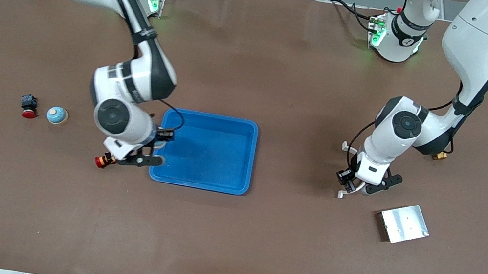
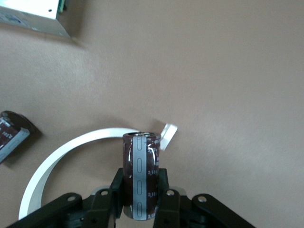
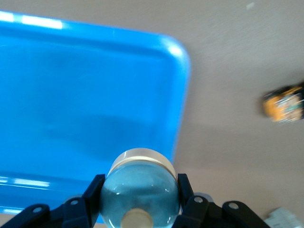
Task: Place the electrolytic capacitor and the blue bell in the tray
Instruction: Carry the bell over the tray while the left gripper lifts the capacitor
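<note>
Although neither piece lies in the shallow bright-blue plastic tray [image 1: 205, 150] yet, both look to be in hand, so I judge the task about half done, with only the carrying and letting go left. The right gripper [image 3: 139, 209] has its jaws closed on the round pale-blue bell with a cream button [image 3: 139, 187], which hangs over the rim of the tray at the end toward the right arm; the tray floor is bare in both views that show it, so there is room to lower the bell just inside that rim. The left gripper [image 2: 140, 209] has its jaws closed on the dark-brown cylindrical electrolytic capacitor with a grey stripe [image 2: 141, 176], held on its side over bare brown table [image 1: 254, 253], well apart from the tray. A curved white plastic strip [image 2: 61, 154] lies on the table under it, and a square silver metal plate [image 1: 404, 224] sits nearby toward the left arm's end. Between this gripper and the tray the table looks open, so its path should be free.
</note>
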